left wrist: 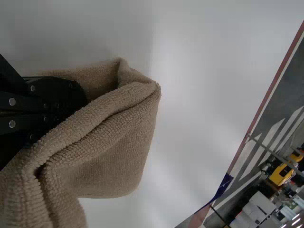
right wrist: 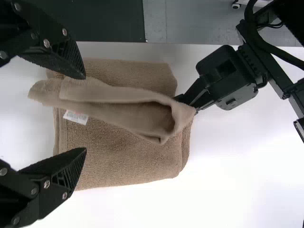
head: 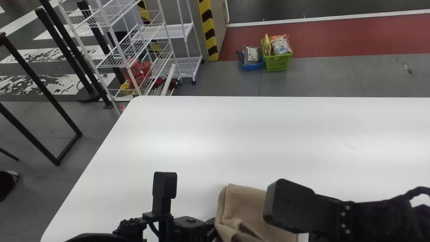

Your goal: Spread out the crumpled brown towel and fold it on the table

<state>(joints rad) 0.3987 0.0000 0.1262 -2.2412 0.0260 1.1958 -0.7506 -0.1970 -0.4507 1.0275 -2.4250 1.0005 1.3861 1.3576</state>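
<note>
As the head view shows, one brown towel (head: 250, 208) lies partly folded on the near part of one white table (head: 201, 134), left gripper (head: 212, 225) at its left side, right arm (head: 322, 211) over its right. Two baskets on the floor beyond: one blue (head: 253, 66), one green (head: 278, 62). Left wrist view: I read that gripper as clamped on a towel fold. Right wrist view: right gripper (right wrist: 85, 113) spread wide, holding nothing; one flap (right wrist: 128, 107) raised across the stack, one white label (right wrist: 76, 117) beside it. Two grippers, one loaded. My worry: closing too low on the right could pinch under-layers as well; uneven pulling could then skew the stack.
</note>
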